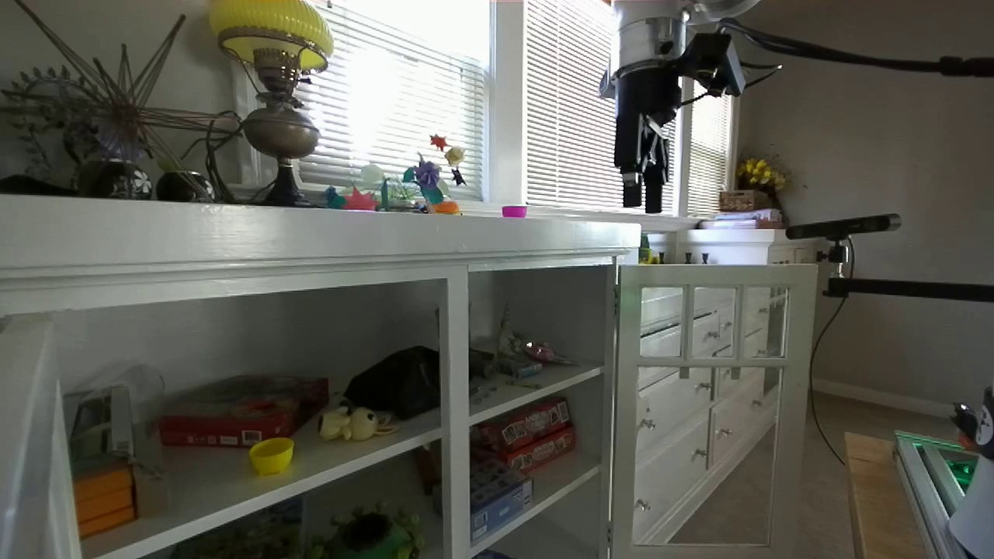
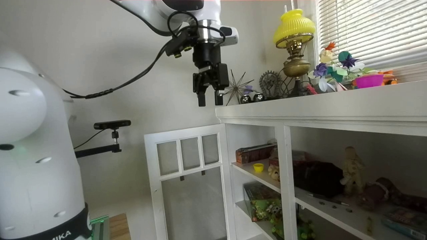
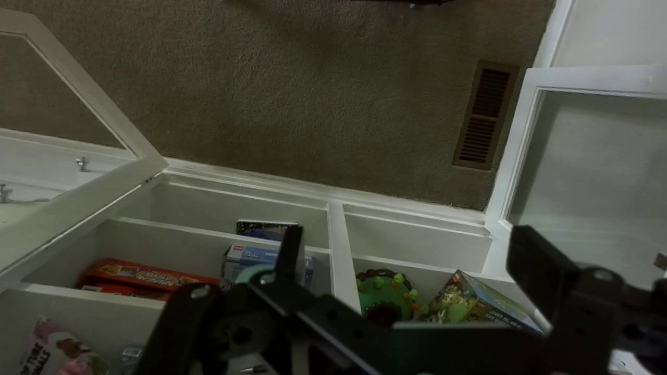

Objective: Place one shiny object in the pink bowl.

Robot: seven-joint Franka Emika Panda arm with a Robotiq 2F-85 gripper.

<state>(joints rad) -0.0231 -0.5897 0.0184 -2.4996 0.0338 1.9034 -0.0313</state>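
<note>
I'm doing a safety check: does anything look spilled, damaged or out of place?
Nothing visible looks spilled or damaged. Mildly odd: both cabinet doors hang open, and the yellow bowl stands close to the front edge of its shelf, where a nudge might tip it off. The pink bowl looks upright.

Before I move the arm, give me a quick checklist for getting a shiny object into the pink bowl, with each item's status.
1. Gripper open and holding nothing: ok.
2. Pink bowl upright on the cabinet top: ok.
3. Bowl's inside free: cannot tell; both exterior views show it side-on.
4. Bowl in the wrist view: not ok; shelves and floor show there instead.
5. Shiny object to pick: cannot tell which; dark shiny ornaments stand on the cabinet top.
6. Room around them: likely not ok; the starburst decoration stands close by.
</note>
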